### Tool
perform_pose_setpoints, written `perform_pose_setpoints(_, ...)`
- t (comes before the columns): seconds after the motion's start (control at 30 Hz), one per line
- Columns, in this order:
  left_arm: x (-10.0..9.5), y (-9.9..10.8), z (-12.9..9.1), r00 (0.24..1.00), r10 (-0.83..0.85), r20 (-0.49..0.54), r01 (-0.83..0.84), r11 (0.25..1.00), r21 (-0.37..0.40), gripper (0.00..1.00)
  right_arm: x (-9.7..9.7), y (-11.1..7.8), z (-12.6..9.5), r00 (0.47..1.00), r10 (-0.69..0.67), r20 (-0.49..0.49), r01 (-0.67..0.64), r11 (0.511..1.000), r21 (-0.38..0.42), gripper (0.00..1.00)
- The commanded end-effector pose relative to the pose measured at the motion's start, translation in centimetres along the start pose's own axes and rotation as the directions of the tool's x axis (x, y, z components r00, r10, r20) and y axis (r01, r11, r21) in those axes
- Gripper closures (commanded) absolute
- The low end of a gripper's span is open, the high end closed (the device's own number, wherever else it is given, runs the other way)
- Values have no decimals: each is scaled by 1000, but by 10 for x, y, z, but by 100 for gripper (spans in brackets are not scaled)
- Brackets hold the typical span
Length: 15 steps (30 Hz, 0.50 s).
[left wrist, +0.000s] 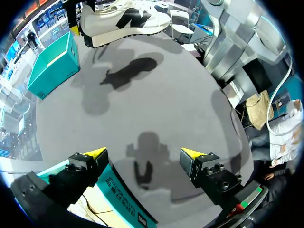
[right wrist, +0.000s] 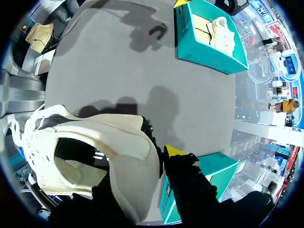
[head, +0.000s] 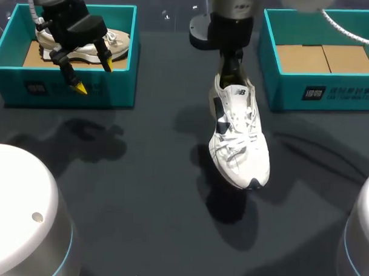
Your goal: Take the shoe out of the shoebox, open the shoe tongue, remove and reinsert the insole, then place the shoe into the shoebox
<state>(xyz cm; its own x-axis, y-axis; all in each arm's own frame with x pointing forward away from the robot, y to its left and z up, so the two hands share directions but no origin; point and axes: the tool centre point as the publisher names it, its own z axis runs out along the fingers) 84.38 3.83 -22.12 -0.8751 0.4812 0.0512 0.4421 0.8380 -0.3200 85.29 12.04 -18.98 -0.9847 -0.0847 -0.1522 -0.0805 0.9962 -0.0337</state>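
Observation:
A white shoe (head: 239, 134) with navy patches hangs roughly level over the middle of the table, casting a shadow below. My right gripper (head: 234, 68) is shut on its heel. In the right wrist view the heel collar (right wrist: 109, 156) fills the space at the gripper (right wrist: 159, 154), with one finger outside the heel and the other hidden inside the shoe. My left gripper (head: 94, 75) stands open with nothing in it above the front wall of the left teal shoebox (head: 65, 88). In its own view the left gripper (left wrist: 142, 154) shows the box wall (left wrist: 118, 190) under it and the white shoe (left wrist: 123, 19) far ahead.
A beige shoe (head: 84, 47) lies in the left shoebox, also seen as the beige shoe (right wrist: 223, 33) in the right wrist view. The right teal shoebox (head: 319, 91) holds only a cardboard floor. The dark tabletop (head: 140, 191) lies between and in front of the boxes.

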Motion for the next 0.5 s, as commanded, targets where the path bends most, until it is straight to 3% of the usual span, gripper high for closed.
perform_pose_setpoints(0.03, 0, 0, 0, 1000, 1, -1, -1, 1000, -2, 0, 2, -2, -1, 1000, -1, 3, 1, 1000, -4, 100)
perform_pose_setpoints(0.33, 0, 0, 0, 1000, 1, -1, -1, 1000, -2, 0, 2, -2, -1, 1000, -1, 3, 1, 1000, -4, 100)
perform_pose_setpoints(0.5, 0, 0, 0, 1000, 1, -1, -1, 1000, -2, 0, -7, -27, -34, 999, 44, -17, -43, 997, 58, 100)
